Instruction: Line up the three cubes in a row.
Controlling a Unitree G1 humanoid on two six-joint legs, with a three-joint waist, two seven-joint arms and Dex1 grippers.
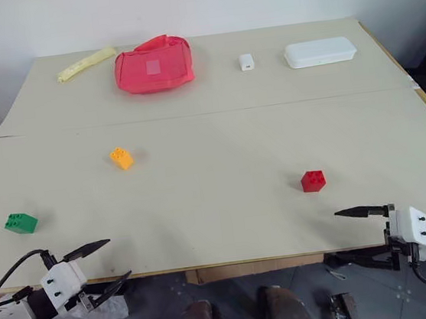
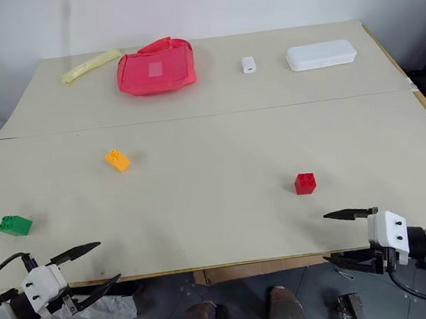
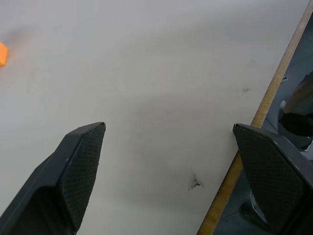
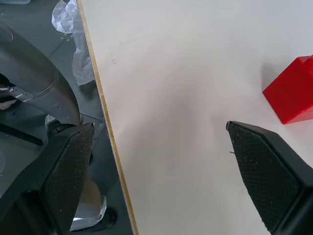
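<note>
Hovering at the beige worktop's (image 1: 221, 228) near edge, left pincer (image 1: 107, 260) and right pincer (image 1: 343, 231) gape wide, empty; green studded plastic cube (image 1: 21, 222), orange-yellow one (image 1: 122, 157), red one (image 1: 312, 180) sit well apart.

The scene is evenly and softly lit from above, with only short faint shadows cast beside the red cube (image 1: 312, 180) just ahead of the right gripper (image 1: 358, 233) — no glare is seen, and the table (image 1: 213, 159) is rendered sharply throughout.

Left claw (image 1: 105, 261) spread wide, right claw (image 1: 344, 233) likewise, both empty
</note>
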